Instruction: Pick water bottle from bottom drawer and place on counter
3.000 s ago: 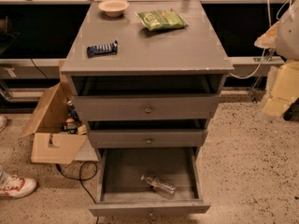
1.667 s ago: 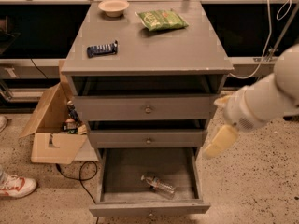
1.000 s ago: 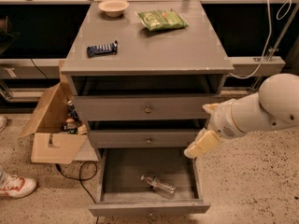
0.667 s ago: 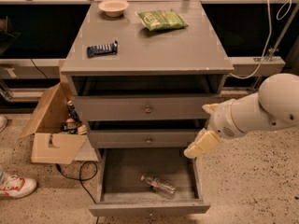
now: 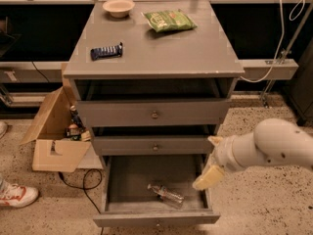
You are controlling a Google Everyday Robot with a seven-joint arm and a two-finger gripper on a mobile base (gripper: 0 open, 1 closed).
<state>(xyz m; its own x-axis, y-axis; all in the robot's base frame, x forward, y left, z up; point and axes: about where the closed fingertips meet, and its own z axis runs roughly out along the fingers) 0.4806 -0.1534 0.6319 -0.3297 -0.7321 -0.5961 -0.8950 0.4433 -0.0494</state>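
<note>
The grey counter [image 5: 161,58] carries a blue snack bar [image 5: 106,51] at the left, and a pale bowl [image 5: 119,7] and a green bag [image 5: 169,20] at the back. The bottom drawer [image 5: 156,218] stands pulled out, and the water bottle [image 5: 166,194] lies on its side inside. The gripper [image 5: 208,176] hangs over the drawer's right edge, open. A cardboard box [image 5: 51,151] sits on the speckled floor [image 5: 259,204].

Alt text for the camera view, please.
A water bottle lies on its side in the open bottom drawer, with the gripper at the drawer's right side, apart from the bottle. On the counter sit a bowl, a green bag and a snack bar.
</note>
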